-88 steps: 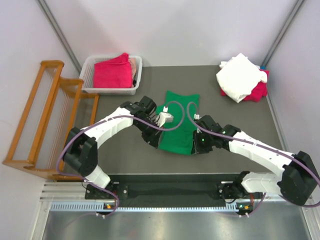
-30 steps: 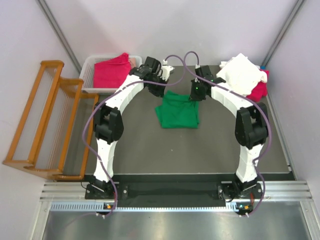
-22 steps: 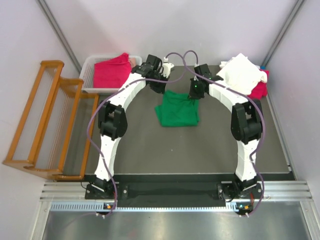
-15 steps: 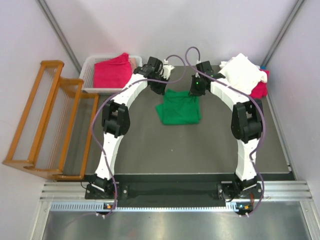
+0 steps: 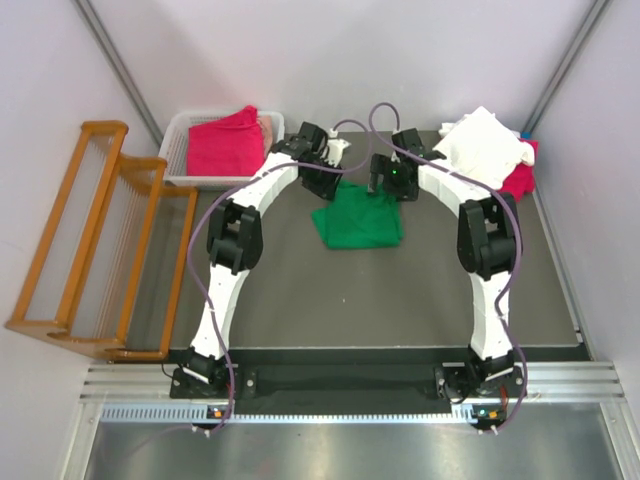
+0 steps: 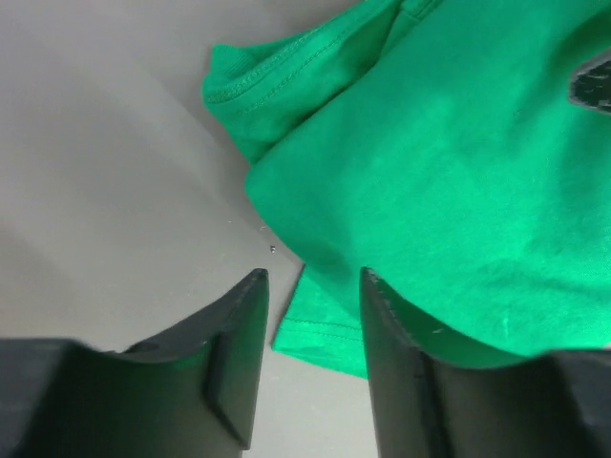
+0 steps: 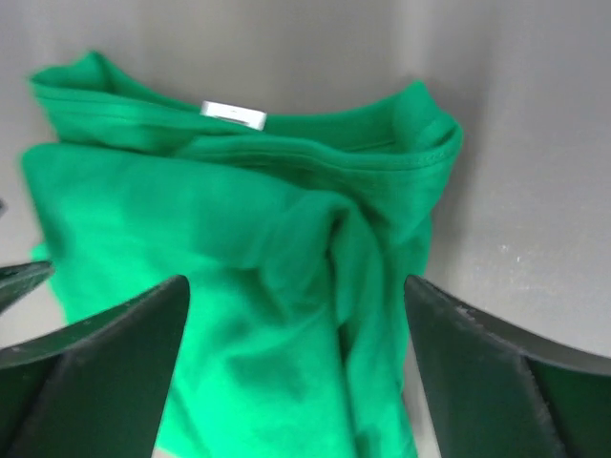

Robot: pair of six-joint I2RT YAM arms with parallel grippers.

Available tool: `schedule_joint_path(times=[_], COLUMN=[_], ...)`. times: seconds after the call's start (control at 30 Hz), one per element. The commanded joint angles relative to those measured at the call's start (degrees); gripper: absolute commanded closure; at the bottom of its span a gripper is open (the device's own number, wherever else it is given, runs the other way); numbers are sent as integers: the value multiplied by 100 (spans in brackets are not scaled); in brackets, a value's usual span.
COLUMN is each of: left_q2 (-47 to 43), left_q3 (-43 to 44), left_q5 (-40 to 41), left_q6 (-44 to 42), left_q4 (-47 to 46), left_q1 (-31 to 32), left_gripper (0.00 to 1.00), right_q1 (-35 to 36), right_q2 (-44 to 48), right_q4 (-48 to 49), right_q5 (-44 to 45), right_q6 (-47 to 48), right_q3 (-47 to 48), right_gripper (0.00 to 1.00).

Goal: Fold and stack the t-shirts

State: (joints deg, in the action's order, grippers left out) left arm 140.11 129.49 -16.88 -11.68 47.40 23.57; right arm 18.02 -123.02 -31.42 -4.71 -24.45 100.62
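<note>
Green t-shirt (image 5: 358, 222) is seen folded into a rough rectangle, laid flat on the table (image 5: 300, 300), far-centre. Left pincer (image 6: 312, 281) is held open over the shirt's far-left corner. Nothing is gripped, and cloth and table are seen through the gap. Right pincer (image 7: 296, 286) is spread wide over the collar end, with nothing gripped. White neck label (image 7: 234, 114) is seen face up. White t-shirt (image 5: 480, 152) is piled on a crimson t-shirt (image 5: 520, 182) at the table's far-right corner. Second crimson t-shirt (image 5: 225, 145) is seen in the white basket (image 5: 172, 160), far left. Orange rack (image 5: 90, 240) is stood left of the table.
</note>
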Motion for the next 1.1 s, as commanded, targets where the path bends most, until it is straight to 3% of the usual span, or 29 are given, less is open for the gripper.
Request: schedule_joint_path(times=[0.0,0.1,0.17,0.5,0.67,1.07], left_q2=[-414,-599,-722,-1565,-1724,-2594], left_q3=[-309,-477,-504,-1197,-1321,-2059], left_q5=[36,124,115,-491,-974,-1133], left_q6=[52,26,61,649,773,755], left_q4=[-327,-415,-416,-609,-416,-301], left_q1=[-72,-151,-212,-345,-406,-626], left_gripper=[37,25,22,21,21,22], right_q1=[-97,-97,-106,-123,-185,-264], right_q2=[-248,-275,-214,200,-90,-714], right_q4=[75,31,22,75,39,444], right_q5=[242,382,436,858,682,-3], right_q6=[133,230,309,625,599,555], right_q3=[388,415,380,221,502,467], right_gripper=[3,2,2,2,3,11])
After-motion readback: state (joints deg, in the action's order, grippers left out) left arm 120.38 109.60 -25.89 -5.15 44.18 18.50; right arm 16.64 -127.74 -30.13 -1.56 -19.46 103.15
